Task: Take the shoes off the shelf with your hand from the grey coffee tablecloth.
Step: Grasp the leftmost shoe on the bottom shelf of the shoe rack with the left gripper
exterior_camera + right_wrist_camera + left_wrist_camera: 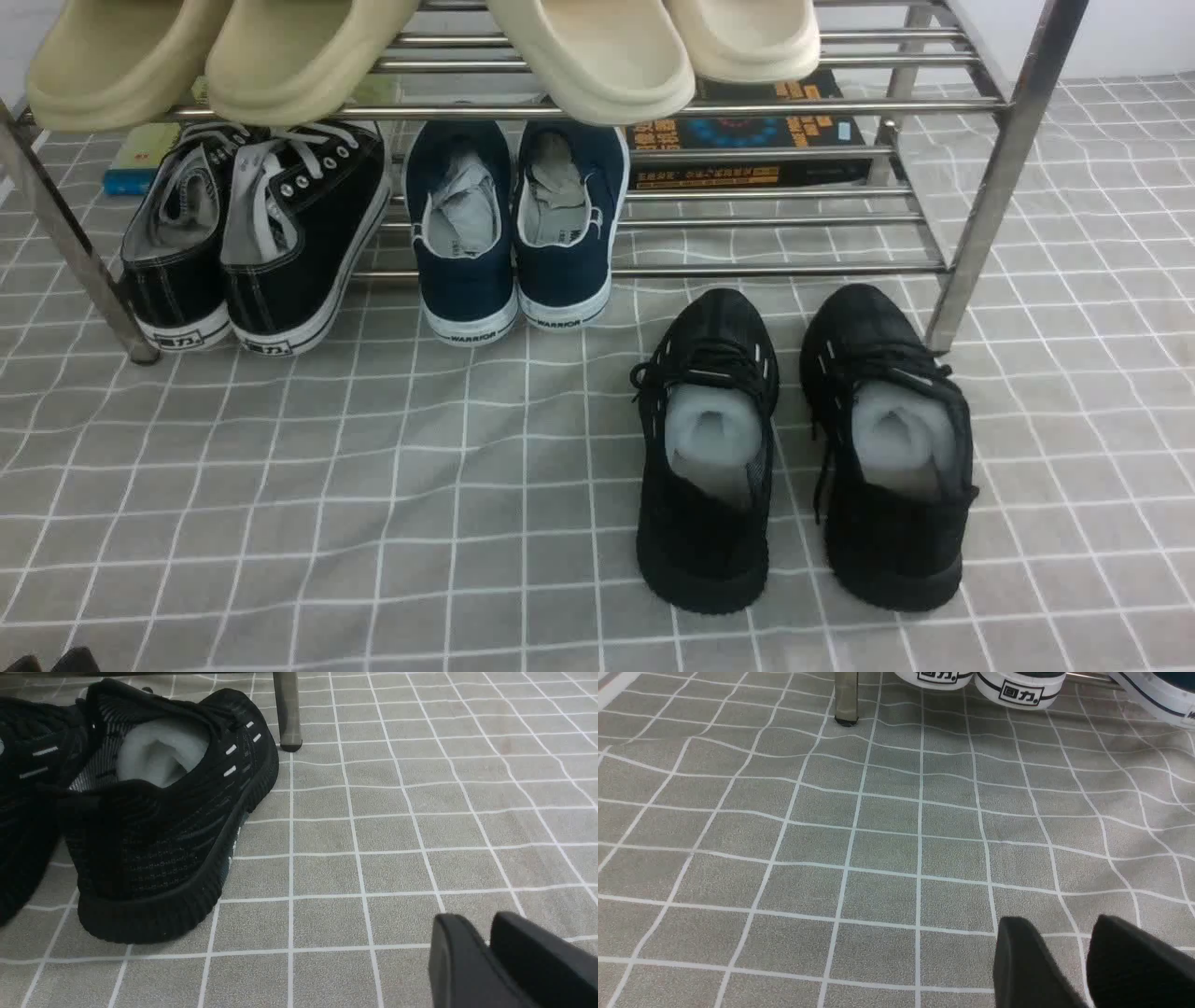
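So your left gripper (1064, 947) and right gripper (490, 942) hang low, fingers nearly together, gripping nothing; shoes (252, 233) wait heel-out on the shelf (990, 177), easy grab.

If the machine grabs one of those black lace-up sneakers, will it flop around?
Probably somewhat. The lace-up sneakers have soft-looking canvas sides and loose white laces that may dangle. The thick white rubber soles look stiffer, so each shoe should roughly keep its shape and seems unlikely to roll.

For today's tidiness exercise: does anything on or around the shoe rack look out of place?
Yes. Books lie behind the shelf, and the all-black sneakers sit off it on the tablecloth.
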Robot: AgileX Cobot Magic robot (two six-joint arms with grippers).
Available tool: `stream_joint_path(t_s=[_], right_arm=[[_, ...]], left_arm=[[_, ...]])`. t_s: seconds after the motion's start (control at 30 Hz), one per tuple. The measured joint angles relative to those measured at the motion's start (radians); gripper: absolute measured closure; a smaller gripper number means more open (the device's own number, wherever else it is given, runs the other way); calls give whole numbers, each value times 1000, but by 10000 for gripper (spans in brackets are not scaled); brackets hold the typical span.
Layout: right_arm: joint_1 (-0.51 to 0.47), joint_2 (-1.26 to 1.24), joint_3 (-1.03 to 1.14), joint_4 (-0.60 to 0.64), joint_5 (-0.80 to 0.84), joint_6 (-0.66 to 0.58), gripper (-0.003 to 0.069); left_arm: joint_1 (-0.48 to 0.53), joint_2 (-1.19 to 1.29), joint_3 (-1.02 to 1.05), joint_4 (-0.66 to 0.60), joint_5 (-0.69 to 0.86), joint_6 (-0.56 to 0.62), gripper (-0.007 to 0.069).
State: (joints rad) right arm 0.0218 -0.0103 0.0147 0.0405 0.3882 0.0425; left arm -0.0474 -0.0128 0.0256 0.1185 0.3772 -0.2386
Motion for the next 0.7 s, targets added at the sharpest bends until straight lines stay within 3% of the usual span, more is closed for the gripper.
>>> stream_joint_path(t_s=[0.7], right_arm=[[0, 0, 0, 0, 0, 0, 514]], left_arm=[[0, 0, 0, 5, 0, 0, 384]])
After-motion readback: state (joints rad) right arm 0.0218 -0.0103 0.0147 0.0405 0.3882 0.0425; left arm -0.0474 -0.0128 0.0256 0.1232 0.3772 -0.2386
